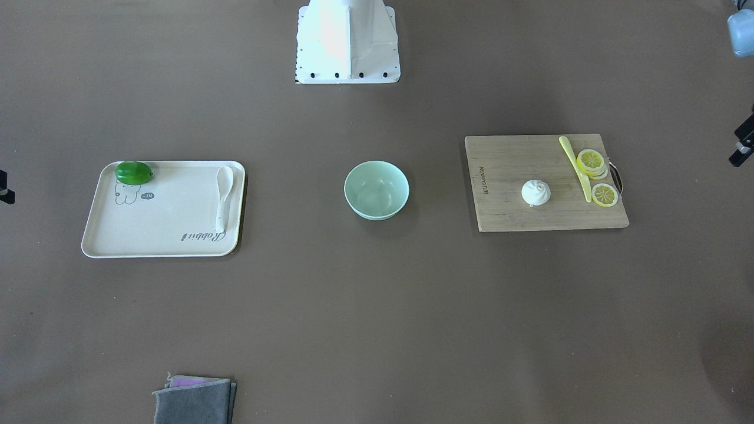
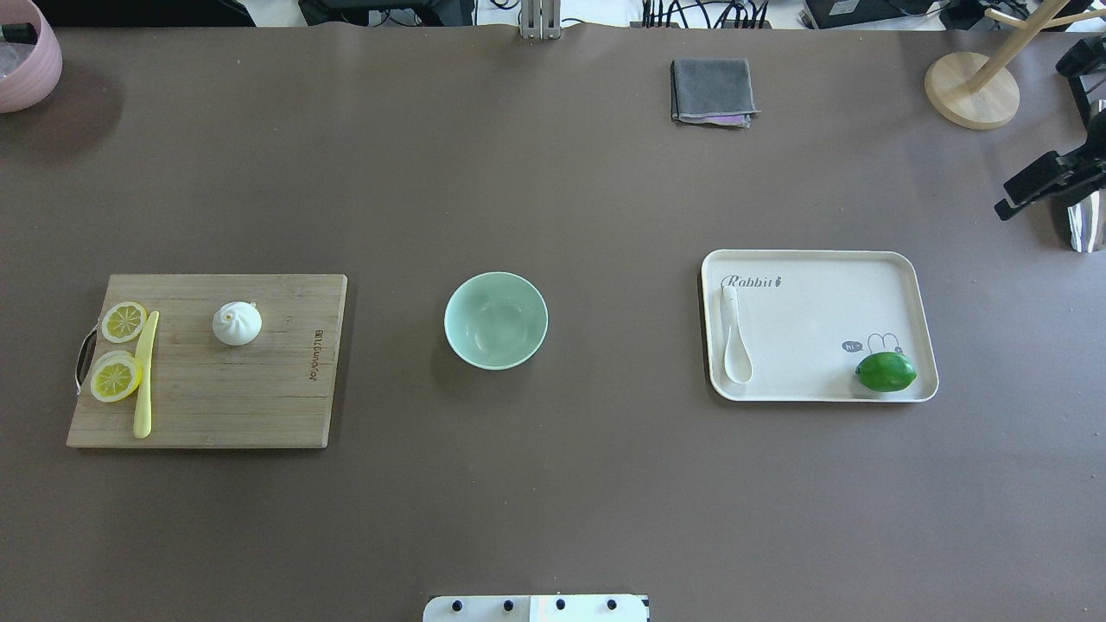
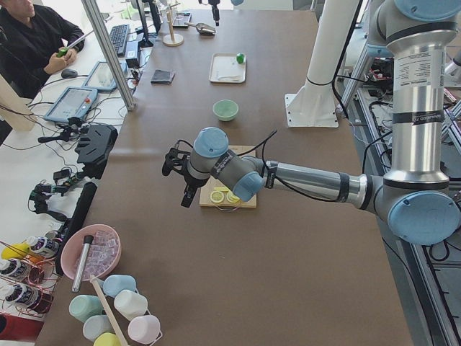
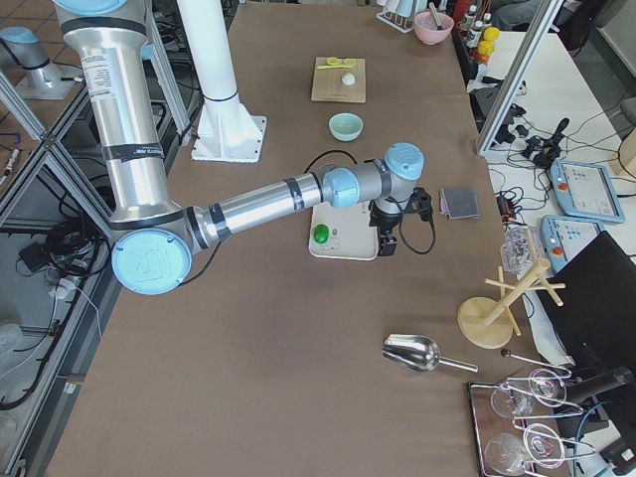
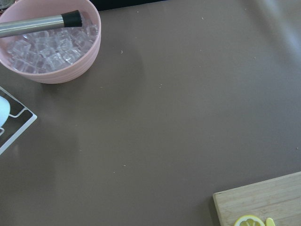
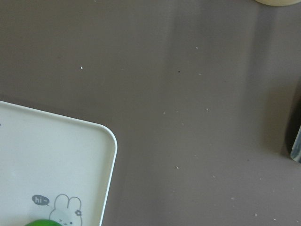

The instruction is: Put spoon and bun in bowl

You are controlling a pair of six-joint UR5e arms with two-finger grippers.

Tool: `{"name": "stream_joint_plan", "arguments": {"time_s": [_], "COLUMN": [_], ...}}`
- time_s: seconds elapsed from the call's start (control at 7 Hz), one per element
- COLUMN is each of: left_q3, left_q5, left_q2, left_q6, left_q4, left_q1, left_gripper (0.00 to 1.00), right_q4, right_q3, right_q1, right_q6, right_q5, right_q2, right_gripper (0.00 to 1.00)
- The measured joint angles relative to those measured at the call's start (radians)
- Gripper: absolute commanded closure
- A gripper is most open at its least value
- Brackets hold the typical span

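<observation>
- Here, the left arm point(image 3: 310, 180) reaches low and nearly level across the brown table point(image 2: 553, 199). Its wrist is bent so that the left gripper point(image 3: 186, 197) points down, above the table and just past the outer end of the wooden cutting board point(image 2: 242, 397).
- The right arm point(image 4: 258, 204) stretches out likewise, and the right gripper point(image 4: 386, 238) hangs beyond the outer edge of the cream rectangular tray point(image 2: 864, 268).
- How far either claw is parted cannot be told, but neither holds anything.
- The white soup spoon point(image 2: 735, 341) lies flat in the tray along the side nearest the pale mint-green round bowl point(image 2: 458, 302), scoop toward the robot. A green lime point(image 2: 886, 371) sits in the opposite corner.
- The white pleated steamed bun point(image 2: 236, 323) stands upright on the cutting board, apart from the pale-yellow knife point(image 2: 143, 380) and the lemon slices point(image 2: 116, 378).
- The bowl stands between board and tray, well apart from both grippers.
</observation>
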Motion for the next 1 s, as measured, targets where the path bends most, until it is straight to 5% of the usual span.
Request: {"name": "stream_joint_plan", "arguments": {"time_s": [0.43,1.0], "left_q3": [0.000,0.013], "left_q5": [0.026,0.067], "left_q2": [-0.045,-0.136], "left_q6": [-0.086,-0.232], "left_q4": [-0.011,-0.006], "left_q1": [0.087,0.203], "left_gripper": [0.02,0.02], "right_q4": [0.216,0.271], "right_q3": [-0.012,-0.074], "right_q1": [-0.187,-0.445], "right_q6": [0.438,0.792], "right_q5": [-0.069,-0.273], "right_q2": [0.054,0.173], "right_gripper": [0.00,0.05]}}
